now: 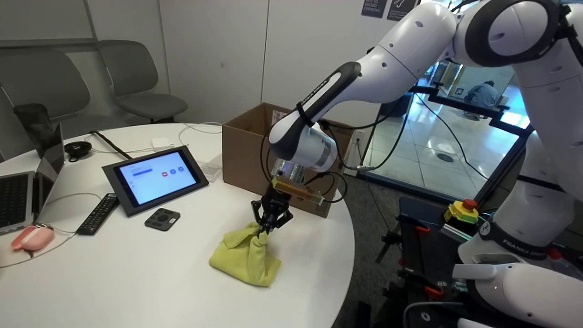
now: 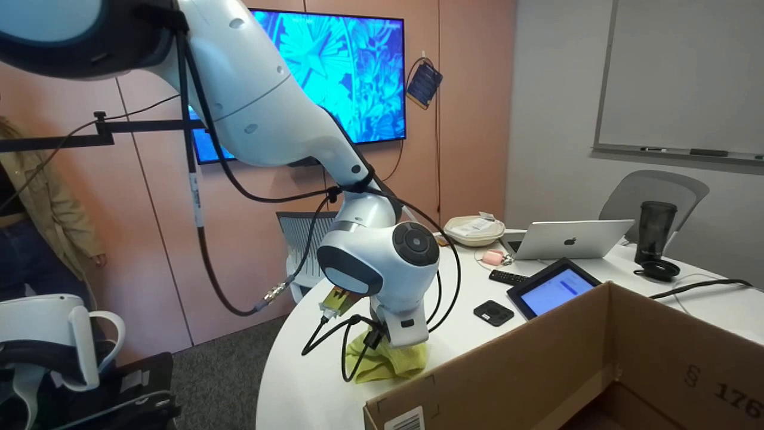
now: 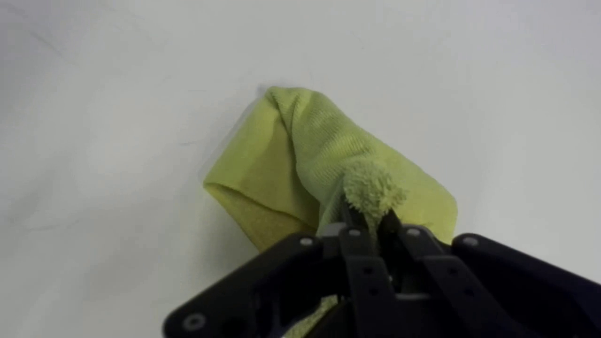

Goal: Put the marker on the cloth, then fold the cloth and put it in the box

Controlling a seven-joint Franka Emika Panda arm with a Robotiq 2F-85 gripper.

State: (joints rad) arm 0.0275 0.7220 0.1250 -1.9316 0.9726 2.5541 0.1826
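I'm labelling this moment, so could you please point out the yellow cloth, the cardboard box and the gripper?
Yellow cloth [image 1: 244, 258]: in an exterior view, on the middle of its bunched fabric.
Cardboard box [image 1: 244, 157]: in an exterior view, on its outer side wall.
Gripper [image 3: 372, 221]: in the wrist view, midway between its fingertips.

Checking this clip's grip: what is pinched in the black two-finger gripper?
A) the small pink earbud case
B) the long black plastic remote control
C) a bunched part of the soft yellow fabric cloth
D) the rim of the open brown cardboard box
C: in the wrist view, the black two-finger gripper has a gathered tuft of the soft yellow fabric cloth between its fingertips.
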